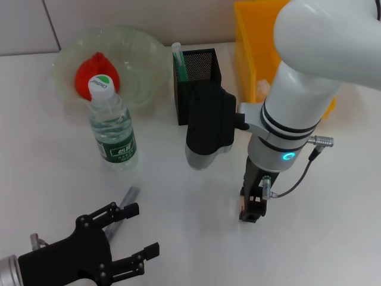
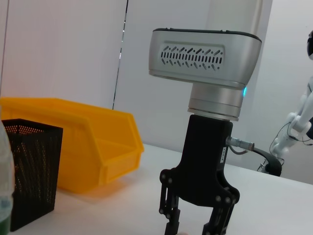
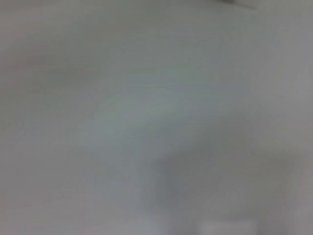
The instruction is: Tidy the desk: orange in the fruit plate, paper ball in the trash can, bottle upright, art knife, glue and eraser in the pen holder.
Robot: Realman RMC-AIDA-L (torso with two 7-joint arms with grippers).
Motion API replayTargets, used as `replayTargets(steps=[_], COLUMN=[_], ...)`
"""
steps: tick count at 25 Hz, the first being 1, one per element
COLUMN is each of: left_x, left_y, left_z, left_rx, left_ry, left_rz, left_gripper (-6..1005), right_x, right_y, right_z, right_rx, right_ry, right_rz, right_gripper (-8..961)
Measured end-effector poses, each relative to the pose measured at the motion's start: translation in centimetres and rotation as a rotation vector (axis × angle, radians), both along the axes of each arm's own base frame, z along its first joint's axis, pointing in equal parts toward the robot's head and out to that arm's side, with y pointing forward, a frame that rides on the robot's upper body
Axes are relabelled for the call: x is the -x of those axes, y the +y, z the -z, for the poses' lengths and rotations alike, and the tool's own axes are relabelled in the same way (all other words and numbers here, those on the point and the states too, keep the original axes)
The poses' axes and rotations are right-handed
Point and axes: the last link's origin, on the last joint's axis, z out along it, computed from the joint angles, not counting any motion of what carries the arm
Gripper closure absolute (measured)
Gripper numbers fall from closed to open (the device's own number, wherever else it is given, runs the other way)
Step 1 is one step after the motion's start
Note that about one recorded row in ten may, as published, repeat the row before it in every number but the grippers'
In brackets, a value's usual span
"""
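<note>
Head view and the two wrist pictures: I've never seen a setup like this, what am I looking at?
It's a two-armed robot tidying a white table. The head view looks down from its head, and each wrist view comes from a camera on that arm. The right gripper reaches down to the table, and the left wrist view shows it side-on. The left gripper, open and empty, hovers near the grey glue stick. The orange sits in the fruit plate, the bottle stands upright, and the art knife is in the pen holder, beside the trash can.
</note>
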Motion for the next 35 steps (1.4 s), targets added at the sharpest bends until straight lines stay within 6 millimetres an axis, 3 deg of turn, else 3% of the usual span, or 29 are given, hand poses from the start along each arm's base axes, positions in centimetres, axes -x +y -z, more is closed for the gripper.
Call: replayTargets(steps=[5,14,18,20,21,25,29,35], left_x=[0.0,-0.1,-0.1,-0.2,-0.3,-0.4,-0.5,-0.6], left_y=[0.0,0.0,0.0,0.0,-0.1,0.0,0.1,-0.1], left_z=[0.0,0.0,0.0,0.0,-0.1,-0.1,-0.1,-0.1], left_rx=[0.001,0.002,-0.004,-0.004,-0.003,-0.002,-0.002,0.002], left_ry=[0.0,0.0,-0.001,-0.005,-0.01,-0.014,-0.015,-0.025], left_rz=[0.001,0.004,0.017,0.022,0.026,0.031,0.035,0.041], left_gripper=[184,184,184,184,184,184,184,183], right_x=[0.0,0.7,3.2,4.9,6.2,7.8,9.1,8.2], right_y=[0.0,0.4,2.2,3.5,4.9,6.9,8.5,10.2], right_z=[0.0,-0.7,-3.4,-5.6,-7.7,-10.1,-11.1,-10.1], right_rx=[0.0,-0.02,-0.103,-0.173,-0.259,-0.377,-0.46,-0.523], right_ry=[0.002,0.041,0.154,0.226,0.277,0.341,0.378,0.385], right_rz=[0.002,0.022,0.033,0.022,0.002,-0.031,-0.072,-0.103], right_gripper=[544,551,552,553,553,545,537,525])
